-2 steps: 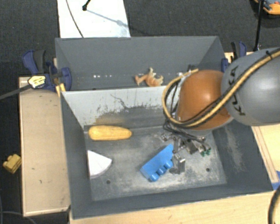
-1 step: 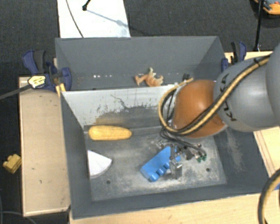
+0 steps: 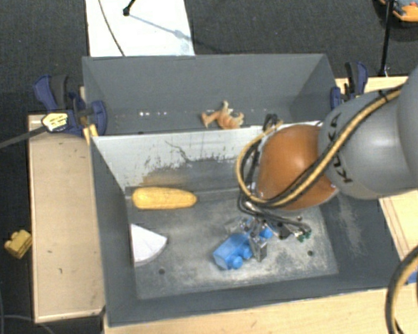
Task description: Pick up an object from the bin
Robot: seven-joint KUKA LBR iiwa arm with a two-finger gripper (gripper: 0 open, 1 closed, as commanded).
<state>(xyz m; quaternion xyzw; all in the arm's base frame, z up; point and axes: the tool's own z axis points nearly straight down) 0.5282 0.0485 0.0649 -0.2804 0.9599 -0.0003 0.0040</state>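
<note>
Blue lumpy plastic toy lies front-centre in the grey metal bin, the gripper at its right edge; whether that gripper is released or clenched cannot be told. Probably light, rigid and slick, it suits a hold across its middle.

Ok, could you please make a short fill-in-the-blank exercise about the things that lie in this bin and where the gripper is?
1. The toy right beside the gripper is ____ in colour.
2. The yellow corn cob lies toward the picture's ____ side of the bin.
3. In front of the corn cob lies a flat wedge that is ____ in colour.

Missing words: blue; left; white.
</note>
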